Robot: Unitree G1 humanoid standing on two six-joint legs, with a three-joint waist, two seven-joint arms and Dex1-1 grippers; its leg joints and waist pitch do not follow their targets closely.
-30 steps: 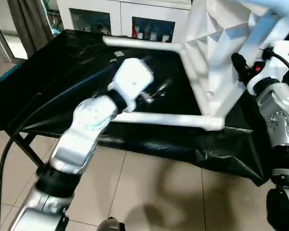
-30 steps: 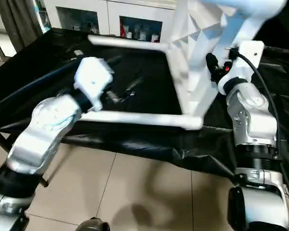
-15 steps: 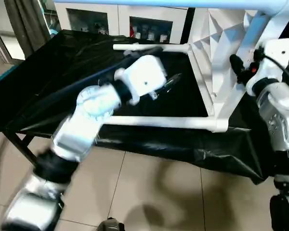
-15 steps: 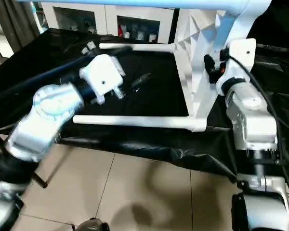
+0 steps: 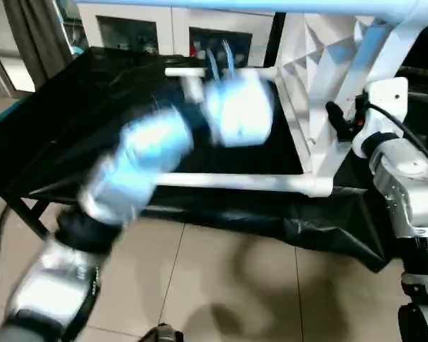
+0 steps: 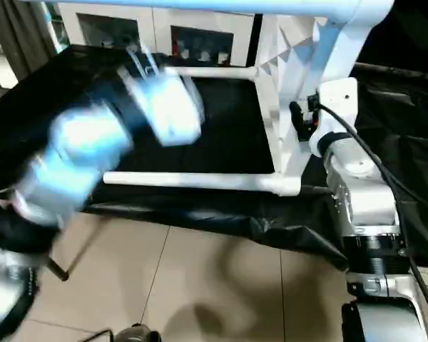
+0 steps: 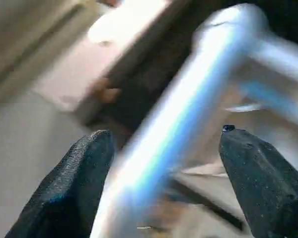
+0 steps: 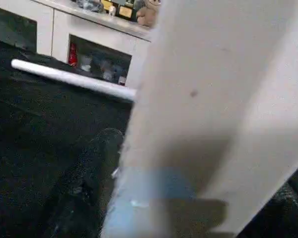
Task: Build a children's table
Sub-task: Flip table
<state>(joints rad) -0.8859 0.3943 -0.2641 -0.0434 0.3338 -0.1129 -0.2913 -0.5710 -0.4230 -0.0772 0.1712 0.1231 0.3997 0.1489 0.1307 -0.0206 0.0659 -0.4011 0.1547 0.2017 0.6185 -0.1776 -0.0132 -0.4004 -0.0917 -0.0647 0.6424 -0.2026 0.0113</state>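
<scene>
Open black desk (image 5: 71,121) surface lies between two horizontal white legs (image 5: 235,182). Ribbed tabletop (image 5: 310,78) on edge blocks right side. White cabinet (image 5: 157,21) bounds rear.

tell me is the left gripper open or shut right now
Open. In the left wrist view the left gripper has its two black fingers spread wide, with a white leg between them, not visibly clamped.

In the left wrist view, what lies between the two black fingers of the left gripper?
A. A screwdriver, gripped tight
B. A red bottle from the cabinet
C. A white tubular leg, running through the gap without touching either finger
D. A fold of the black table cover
C: in the left wrist view a white tubular leg runs through the gap of the left gripper, whose black fingers stand wide apart, with space on both sides.
</scene>
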